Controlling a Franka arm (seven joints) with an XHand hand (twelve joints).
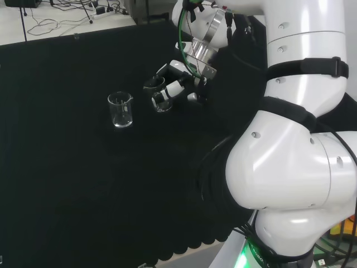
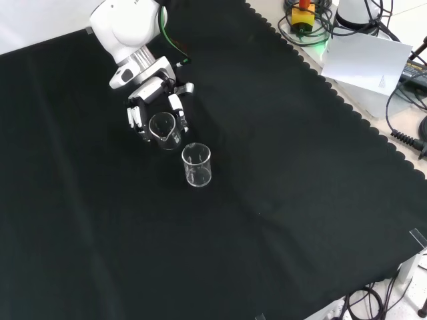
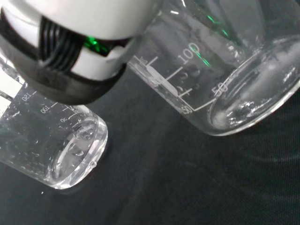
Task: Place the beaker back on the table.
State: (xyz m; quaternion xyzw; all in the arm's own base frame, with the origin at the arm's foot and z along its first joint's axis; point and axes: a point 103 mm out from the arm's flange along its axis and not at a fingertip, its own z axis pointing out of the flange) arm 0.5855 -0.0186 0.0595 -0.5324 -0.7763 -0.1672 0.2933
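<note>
The black and white hand (image 2: 152,95) reaches down from the arm, its fingers (image 1: 174,87) curled round a clear glass beaker (image 2: 165,131). This held beaker (image 1: 162,104) is tilted and low over the cloth; whether its base touches I cannot tell. A second clear beaker (image 2: 197,165) with a spout stands free on the cloth just in front of the held one in the front view. In the head view that free beaker (image 1: 120,110) is to the left of the hand. The wrist view shows two graduated beakers close up (image 3: 220,79) (image 3: 61,145), with a finger (image 3: 70,56) in front of them.
Black cloth (image 2: 280,200) covers the bench, with its scalloped edge (image 2: 347,100) at the front view's right. Beyond it lie a white sheet (image 2: 363,63) and cables (image 2: 407,127). The arm's white links (image 1: 295,139) stand at the head view's right.
</note>
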